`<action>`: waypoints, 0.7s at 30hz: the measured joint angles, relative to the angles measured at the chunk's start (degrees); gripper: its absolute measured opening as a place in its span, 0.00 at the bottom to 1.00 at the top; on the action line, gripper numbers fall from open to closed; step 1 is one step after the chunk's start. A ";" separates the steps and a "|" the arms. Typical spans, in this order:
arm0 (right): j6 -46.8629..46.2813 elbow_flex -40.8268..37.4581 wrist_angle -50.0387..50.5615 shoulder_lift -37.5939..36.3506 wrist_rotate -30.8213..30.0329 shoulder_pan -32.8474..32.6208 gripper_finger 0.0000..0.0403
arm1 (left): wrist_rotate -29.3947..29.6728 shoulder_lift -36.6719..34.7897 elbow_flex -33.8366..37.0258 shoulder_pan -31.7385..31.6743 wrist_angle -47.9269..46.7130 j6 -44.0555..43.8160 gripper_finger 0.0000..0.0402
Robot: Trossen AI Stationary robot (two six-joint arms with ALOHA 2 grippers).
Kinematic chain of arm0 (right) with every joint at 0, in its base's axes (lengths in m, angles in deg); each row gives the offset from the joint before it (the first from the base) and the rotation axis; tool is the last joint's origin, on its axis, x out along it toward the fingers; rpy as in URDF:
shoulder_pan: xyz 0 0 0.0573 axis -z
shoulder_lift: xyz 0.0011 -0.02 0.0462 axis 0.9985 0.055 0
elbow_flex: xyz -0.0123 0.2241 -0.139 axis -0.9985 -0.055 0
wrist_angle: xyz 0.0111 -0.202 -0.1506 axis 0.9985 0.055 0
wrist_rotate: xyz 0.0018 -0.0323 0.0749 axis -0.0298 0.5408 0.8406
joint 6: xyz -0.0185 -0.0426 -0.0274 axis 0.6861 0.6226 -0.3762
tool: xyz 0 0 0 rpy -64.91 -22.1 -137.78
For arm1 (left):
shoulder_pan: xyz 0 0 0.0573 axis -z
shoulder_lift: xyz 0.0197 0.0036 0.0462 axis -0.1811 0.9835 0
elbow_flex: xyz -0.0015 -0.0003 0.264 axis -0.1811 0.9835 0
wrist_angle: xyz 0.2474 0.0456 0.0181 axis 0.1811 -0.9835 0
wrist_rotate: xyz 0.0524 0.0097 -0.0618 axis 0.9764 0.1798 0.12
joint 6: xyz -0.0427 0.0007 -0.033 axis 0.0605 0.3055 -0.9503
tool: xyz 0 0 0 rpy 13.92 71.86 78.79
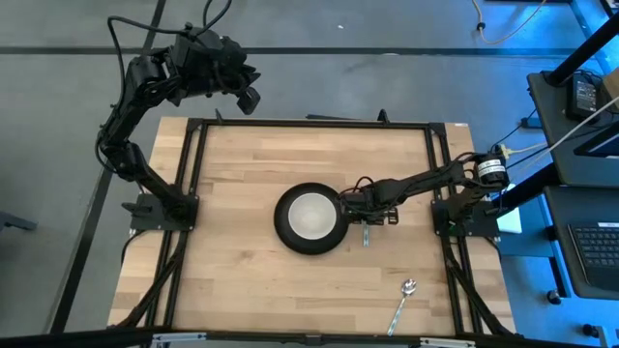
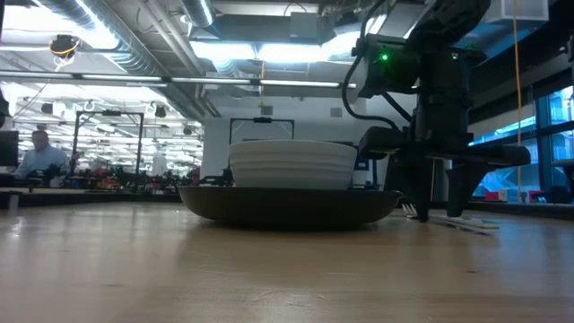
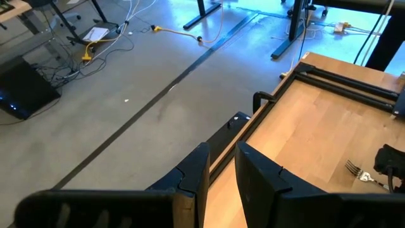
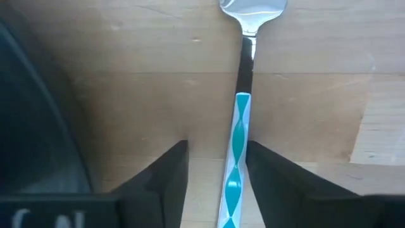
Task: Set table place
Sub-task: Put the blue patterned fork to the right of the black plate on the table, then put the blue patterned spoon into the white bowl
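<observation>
A black plate with a white bowl on it stands in the middle of the wooden table. It also shows in the low view. A fork with a turquoise-and-white handle lies flat on the table just right of the plate. My right gripper is open and points down over the fork, one finger on each side of the handle. My left gripper is open and empty, raised beyond the table's far left corner. My right gripper's fingers stand across the fork's handle, which lies flat on the table. The handle lies close against one finger; I cannot tell whether they touch. The other finger is clear of it.
A spoon lies near the table's near edge, right of centre. The table's black frame runs along the far edge and both sides. People sit at desks in the room behind.
</observation>
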 joint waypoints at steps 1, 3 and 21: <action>-0.01 0.00 -0.01 0.01 0.01 0.00 0.41 | 0.00 0.00 0.00 0.00 0.00 -0.02 0.17; -0.03 0.00 0.01 0.01 0.03 0.00 0.42 | 0.00 0.00 0.00 0.00 0.00 0.00 0.17; -0.65 -0.15 -3.21 -13.00 -2.79 0.02 0.40 | 0.00 0.00 -0.02 -0.01 0.20 0.01 0.17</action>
